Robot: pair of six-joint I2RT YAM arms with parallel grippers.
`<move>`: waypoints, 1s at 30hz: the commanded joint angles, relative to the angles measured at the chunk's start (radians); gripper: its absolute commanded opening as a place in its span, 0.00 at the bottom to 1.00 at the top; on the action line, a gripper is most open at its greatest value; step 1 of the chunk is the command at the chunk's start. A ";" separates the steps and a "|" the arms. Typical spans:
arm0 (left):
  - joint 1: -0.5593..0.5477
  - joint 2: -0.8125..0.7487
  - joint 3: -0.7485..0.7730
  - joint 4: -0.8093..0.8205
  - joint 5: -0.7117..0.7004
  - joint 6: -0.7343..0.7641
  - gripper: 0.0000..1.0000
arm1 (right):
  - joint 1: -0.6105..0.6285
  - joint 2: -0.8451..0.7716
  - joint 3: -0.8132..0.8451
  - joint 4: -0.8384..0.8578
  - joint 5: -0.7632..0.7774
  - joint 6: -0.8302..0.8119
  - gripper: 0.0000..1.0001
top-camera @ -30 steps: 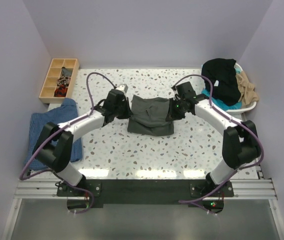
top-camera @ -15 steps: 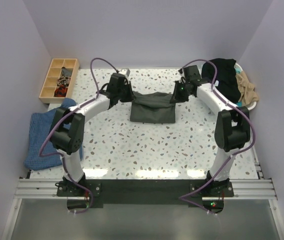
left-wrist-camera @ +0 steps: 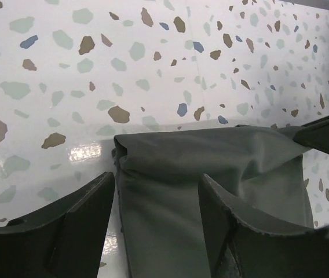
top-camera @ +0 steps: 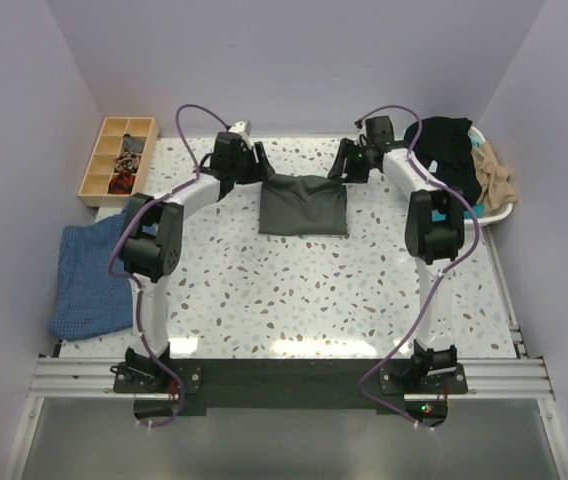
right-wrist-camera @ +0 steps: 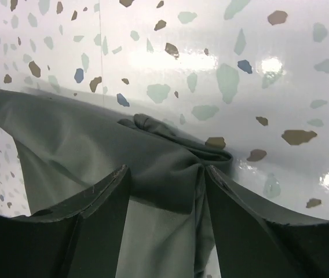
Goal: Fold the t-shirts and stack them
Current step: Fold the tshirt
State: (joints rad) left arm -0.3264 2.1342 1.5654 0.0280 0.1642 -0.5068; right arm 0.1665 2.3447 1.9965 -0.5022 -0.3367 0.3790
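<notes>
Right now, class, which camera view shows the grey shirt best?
The top view: the grey shirt appears whole, folded into a rough rectangle. The left wrist view and right wrist view each catch only the shirt's far end.

The 2 arms stretch far forward, wrists turned inward toward each other. The left gripper (top-camera: 260,177) (left-wrist-camera: 156,185) and right gripper (top-camera: 344,173) (right-wrist-camera: 167,174) angle downward, each with its 2 fingers spread apart.
</notes>
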 commanded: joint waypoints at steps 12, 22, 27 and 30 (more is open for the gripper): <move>-0.002 -0.212 -0.200 0.253 0.230 -0.061 0.66 | 0.090 -0.314 -0.183 0.014 -0.058 -0.068 0.62; -0.011 -0.039 -0.116 0.260 0.386 -0.082 0.64 | 0.131 -0.190 -0.182 0.028 -0.085 -0.026 0.61; -0.011 0.065 -0.032 0.259 0.399 -0.065 0.64 | 0.131 -0.102 -0.110 0.008 -0.059 -0.049 0.61; -0.010 0.119 0.037 0.250 0.379 -0.033 0.64 | 0.125 -0.041 -0.041 -0.010 -0.042 -0.064 0.61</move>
State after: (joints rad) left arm -0.3408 2.2147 1.4868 0.2432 0.5301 -0.5671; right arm 0.2996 2.2639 1.8412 -0.5014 -0.4019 0.3386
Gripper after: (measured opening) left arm 0.643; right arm 0.611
